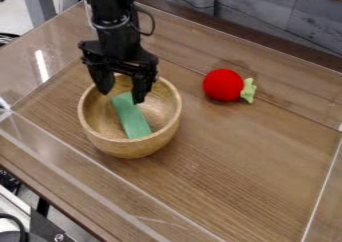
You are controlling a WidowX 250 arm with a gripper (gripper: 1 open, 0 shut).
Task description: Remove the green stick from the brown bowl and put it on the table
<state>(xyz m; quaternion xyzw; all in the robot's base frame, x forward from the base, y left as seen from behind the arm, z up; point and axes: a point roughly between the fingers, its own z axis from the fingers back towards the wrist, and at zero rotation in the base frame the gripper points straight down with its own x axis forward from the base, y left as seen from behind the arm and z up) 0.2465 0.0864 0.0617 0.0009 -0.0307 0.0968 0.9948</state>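
The green stick point(131, 117) lies slanted inside the brown bowl point(130, 142), which stands on the table point(241, 176) at the left. My black gripper point(120, 89) hangs open over the bowl's far half, its two fingers reaching down past the rim on either side of the stick's upper end. I see nothing held between them. The upper tip of the stick is partly hidden behind the fingers.
A red ball point(223, 84) with a small green leaf point(249, 90) rests on the table to the right of the bowl. Clear acrylic walls point(27, 86) edge the tabletop on all sides.
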